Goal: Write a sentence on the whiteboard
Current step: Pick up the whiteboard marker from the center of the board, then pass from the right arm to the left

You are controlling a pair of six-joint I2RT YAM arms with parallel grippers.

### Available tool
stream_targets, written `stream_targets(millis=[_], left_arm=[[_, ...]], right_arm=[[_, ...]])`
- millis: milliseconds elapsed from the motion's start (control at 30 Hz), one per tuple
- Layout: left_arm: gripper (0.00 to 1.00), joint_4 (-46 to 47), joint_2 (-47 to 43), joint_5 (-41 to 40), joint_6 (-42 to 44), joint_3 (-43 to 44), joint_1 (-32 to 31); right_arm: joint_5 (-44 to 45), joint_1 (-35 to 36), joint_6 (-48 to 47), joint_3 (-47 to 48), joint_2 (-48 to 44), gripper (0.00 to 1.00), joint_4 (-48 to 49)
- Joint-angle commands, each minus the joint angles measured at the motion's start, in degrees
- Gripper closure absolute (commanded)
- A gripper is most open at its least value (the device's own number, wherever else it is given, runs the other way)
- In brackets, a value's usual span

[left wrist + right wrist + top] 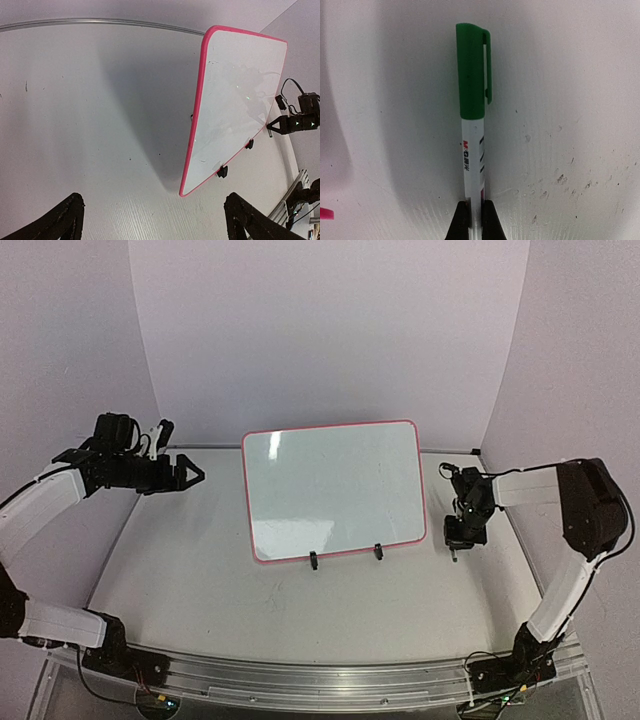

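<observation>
Green-capped white marker [472,125], labelled M&G in red, is pinched by the right hand [475,207]; the left hand [153,200] is spread, facing the glossy pink-framed whiteboard [335,490].

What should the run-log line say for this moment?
whiteboard: standing, blank | marker: green, capped | right gripper: shut on marker, right of whiteboard | left gripper: open, empty
</observation>
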Motion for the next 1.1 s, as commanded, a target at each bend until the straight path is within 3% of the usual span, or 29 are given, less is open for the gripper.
stream_targets(millis=[0,233,433,567,833,1067], left_arm=[[0.03,-0.7,-1.3,1.4,0.6,-0.1,-0.4],[0.05,1.3,-2.1,3.9,-0.7,-2.3,-0.7],[0.11,2.3,-1.4,9.0,-0.9,-2.2,-3.4],[0.1,3.4,-1.8,8.0,-2.7,-2.4,-7.7],[0.08,9.3,-2.7,10.7,-9.3,-5.5,-14.0],[0.03,33.1,-2.2,23.2,-27.3,-12.1,-14.4]], right_arm=[[3.0,0.2,3.1,-2.5,-11.0,1.0,0.0],[-5.3,2.4,1.5,-4.7,-31.8,1.0,-1.0],[-10.7,17.3,-2.5,-1.6,-40.3,1.0,-2.2],[-11.5,26.2,-2.2,2.0,-36.8,1.0,-2.4],[-10.0,41.6,-7.2,12.4,-19.3,1.0,-3.4],[-16.2,44.7,-10.1,18.5,-8.7,1.0,-2.8]])
